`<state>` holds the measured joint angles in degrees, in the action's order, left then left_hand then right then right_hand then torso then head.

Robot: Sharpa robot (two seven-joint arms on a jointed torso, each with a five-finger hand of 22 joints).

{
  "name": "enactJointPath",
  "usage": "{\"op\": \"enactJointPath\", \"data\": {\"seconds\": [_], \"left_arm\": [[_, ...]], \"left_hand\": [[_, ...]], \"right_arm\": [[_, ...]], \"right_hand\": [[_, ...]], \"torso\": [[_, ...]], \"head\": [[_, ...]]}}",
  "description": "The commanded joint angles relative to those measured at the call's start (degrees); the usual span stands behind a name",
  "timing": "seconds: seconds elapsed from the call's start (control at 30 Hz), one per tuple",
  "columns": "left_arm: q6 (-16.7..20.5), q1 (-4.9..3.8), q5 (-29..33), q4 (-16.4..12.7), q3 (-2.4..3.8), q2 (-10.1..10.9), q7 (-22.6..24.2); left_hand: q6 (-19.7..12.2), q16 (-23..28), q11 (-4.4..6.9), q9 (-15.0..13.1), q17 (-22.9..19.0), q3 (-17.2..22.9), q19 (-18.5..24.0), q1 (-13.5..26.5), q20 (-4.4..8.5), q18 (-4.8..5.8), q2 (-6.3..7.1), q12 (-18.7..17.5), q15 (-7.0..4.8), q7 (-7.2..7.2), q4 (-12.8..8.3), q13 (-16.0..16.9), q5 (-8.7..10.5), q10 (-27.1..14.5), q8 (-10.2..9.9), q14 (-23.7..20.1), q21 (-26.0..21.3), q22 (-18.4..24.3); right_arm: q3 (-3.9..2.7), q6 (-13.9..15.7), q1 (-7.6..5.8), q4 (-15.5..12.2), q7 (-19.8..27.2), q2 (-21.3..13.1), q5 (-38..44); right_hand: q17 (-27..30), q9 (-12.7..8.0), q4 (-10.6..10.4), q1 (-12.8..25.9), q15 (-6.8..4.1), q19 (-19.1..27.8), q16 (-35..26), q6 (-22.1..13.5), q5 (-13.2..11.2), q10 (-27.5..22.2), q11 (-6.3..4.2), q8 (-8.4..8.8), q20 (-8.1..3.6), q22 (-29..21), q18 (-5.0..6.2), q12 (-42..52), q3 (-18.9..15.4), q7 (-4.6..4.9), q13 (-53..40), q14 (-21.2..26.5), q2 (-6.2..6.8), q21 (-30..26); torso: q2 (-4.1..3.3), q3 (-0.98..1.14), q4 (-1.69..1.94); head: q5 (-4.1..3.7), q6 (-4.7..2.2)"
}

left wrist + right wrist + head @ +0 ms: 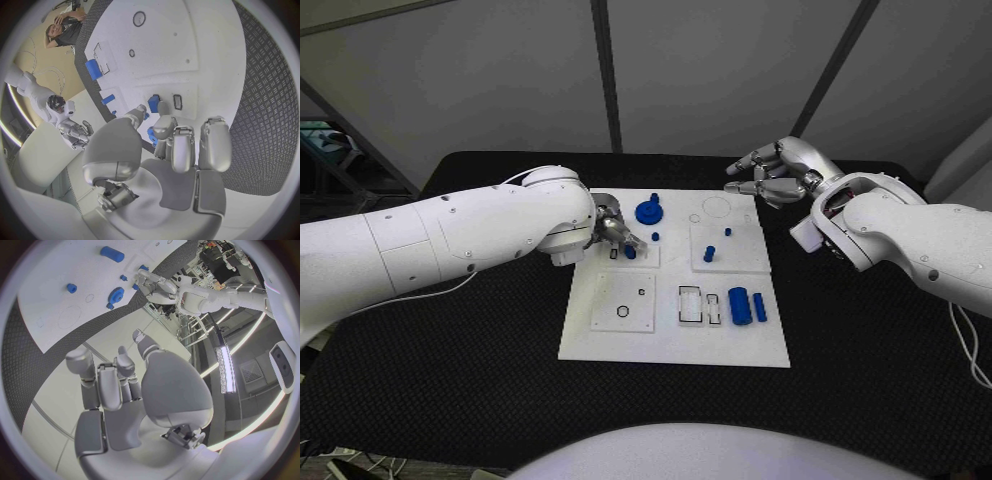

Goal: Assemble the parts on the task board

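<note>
The white task board [675, 340] lies mid-table. My left hand [606, 232] reaches over its far left part and pinches a small blue block [629, 252] that stands on the board; in the left wrist view the thumb and a fingertip [164, 107] flank that block [154, 102] beside a narrow empty slot [177, 102]. A blue gear-like part [649, 212] sits just beyond the hand. My right hand [773, 175] hovers off the board's far right corner, fingers loosely bent and holding nothing; the right wrist view shows this hand [125, 390] the same way.
Two small blue pegs [728, 232] [708, 253] stand on the right half of the board. Two blue cylinders [738, 303] [759, 306] lie near its near right edge, next to rectangular slots [691, 303]. Black matting [444, 380] surrounds the board.
</note>
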<state>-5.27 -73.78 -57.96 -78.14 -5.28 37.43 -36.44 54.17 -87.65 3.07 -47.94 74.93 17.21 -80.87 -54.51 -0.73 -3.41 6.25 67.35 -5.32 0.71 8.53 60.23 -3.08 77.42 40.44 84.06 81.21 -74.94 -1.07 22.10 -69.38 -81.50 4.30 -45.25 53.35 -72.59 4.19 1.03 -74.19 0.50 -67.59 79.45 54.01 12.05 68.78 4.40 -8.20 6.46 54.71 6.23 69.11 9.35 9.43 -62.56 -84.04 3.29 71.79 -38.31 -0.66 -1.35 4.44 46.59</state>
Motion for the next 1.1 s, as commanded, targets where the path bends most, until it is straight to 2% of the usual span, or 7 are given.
{"op": "enactJointPath", "data": {"seconds": [0.03,1.1], "left_arm": [[0.21,-0.06,-0.32,-0.13,0.03,-0.01,-0.47],[0.28,-0.05,-0.32,-0.68,0.05,0.20,-0.59]], "left_hand": [[0.15,0.21,-0.01,-0.09,12.63,-0.26,-0.35,0.03,-0.03,0.02,-0.75,0.27,-0.50,-0.16,0.03,0.08,-0.04,0.38,0.37,5.13,0.27,-0.56],[0.33,0.20,0.09,-0.08,12.65,-2.46,-0.46,-0.20,0.05,0.05,-1.22,0.30,-0.58,-0.30,1.02,-0.04,-0.04,0.44,0.62,5.14,0.30,-0.74]], "right_arm": [[-0.04,-0.32,-0.08,0.00,0.24,0.04,0.09],[-0.04,-0.47,-0.08,0.03,0.26,0.16,0.09]], "right_hand": [[0.05,-0.08,-0.14,0.33,-0.42,0.34,-0.21,-0.40,0.17,-0.38,-0.01,-0.31,-0.03,-0.06,0.89,-0.31,-0.08,-0.12,0.06,-1.60,-0.14,-0.20],[0.13,-0.08,-0.19,0.30,-0.44,0.35,-0.33,-0.41,0.13,-0.33,-0.04,-0.38,-0.05,-0.15,0.90,-0.32,-0.11,-0.14,0.08,-1.59,-0.17,-0.32]], "torso": [[-0.02,-0.02,0.01],[-0.01,-0.05,0.03]], "head": [[-0.02,0.03],[-0.06,0.24]]}}
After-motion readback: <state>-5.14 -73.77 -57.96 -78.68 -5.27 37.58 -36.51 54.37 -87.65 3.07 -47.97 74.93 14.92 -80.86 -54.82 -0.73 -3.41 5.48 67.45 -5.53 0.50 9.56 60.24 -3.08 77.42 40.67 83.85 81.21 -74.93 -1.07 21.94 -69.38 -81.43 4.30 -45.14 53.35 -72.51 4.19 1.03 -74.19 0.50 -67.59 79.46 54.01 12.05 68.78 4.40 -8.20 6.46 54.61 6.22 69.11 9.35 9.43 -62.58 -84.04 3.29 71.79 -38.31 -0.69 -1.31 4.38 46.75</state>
